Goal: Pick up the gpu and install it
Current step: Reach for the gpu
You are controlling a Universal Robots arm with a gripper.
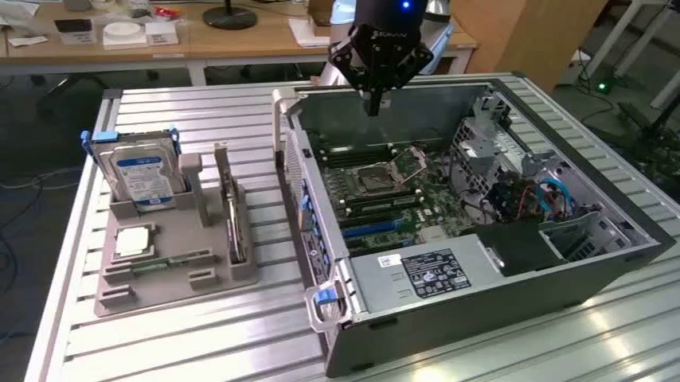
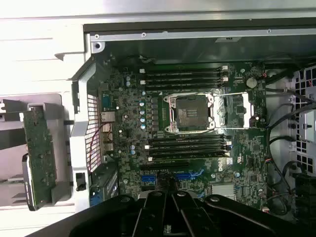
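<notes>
Jaws pressed together over open case (image 1: pixel 478 298); gpu (image 1: pixel 232 208) upright in rack (image 1: pixel 170 274) beside hard drive (image 1: pixel 143 171)

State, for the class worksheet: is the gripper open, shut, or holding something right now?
Gripper: shut, holding nothing, above the open computer case; the gpu stands in the grey holder.

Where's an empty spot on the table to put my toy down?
Bare table on the holder's near side, and more at the exterior view's right, beside the case. Crowded: the holder and inside the case.
</notes>
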